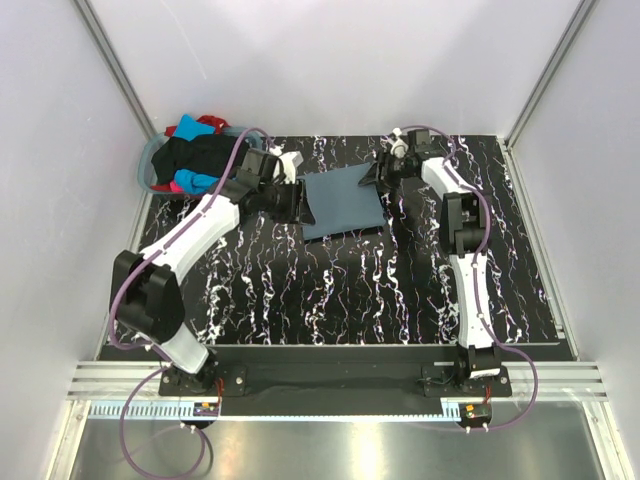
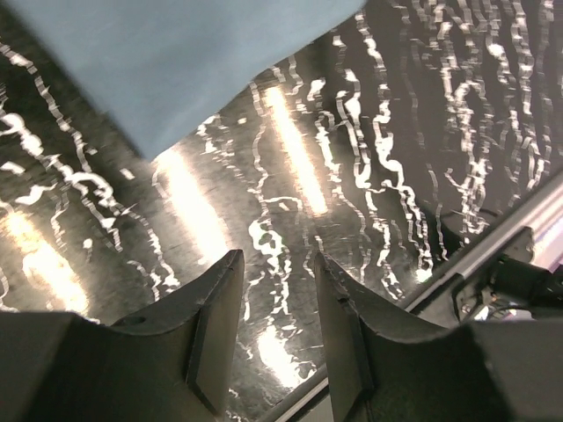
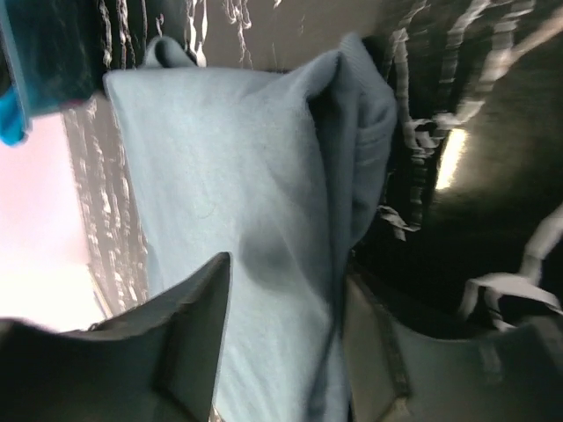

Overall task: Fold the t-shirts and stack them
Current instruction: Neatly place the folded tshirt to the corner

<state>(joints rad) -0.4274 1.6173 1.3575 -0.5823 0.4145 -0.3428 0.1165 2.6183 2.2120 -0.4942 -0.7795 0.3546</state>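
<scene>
A slate blue-grey t-shirt (image 1: 342, 203) lies folded into a rectangle at the back middle of the table. My left gripper (image 1: 304, 207) is at its left edge; in the left wrist view it (image 2: 277, 264) is open and empty over bare table, with the shirt (image 2: 185, 61) just beyond the fingertips. My right gripper (image 1: 379, 176) is at the shirt's far right corner. In the right wrist view it (image 3: 286, 272) is open, its fingers astride the shirt's folded edge (image 3: 264, 202). Black (image 1: 205, 155), turquoise (image 1: 188, 130), red (image 1: 211, 122) and pink (image 1: 178, 187) t-shirts sit heaped in the basket.
The round grey-blue basket (image 1: 146, 168) stands at the table's back left corner, beside my left arm. The table (image 1: 330, 300) is black with white marbling. White walls and metal posts close in the sides and back. A metal rail runs along the near edge (image 2: 493, 246).
</scene>
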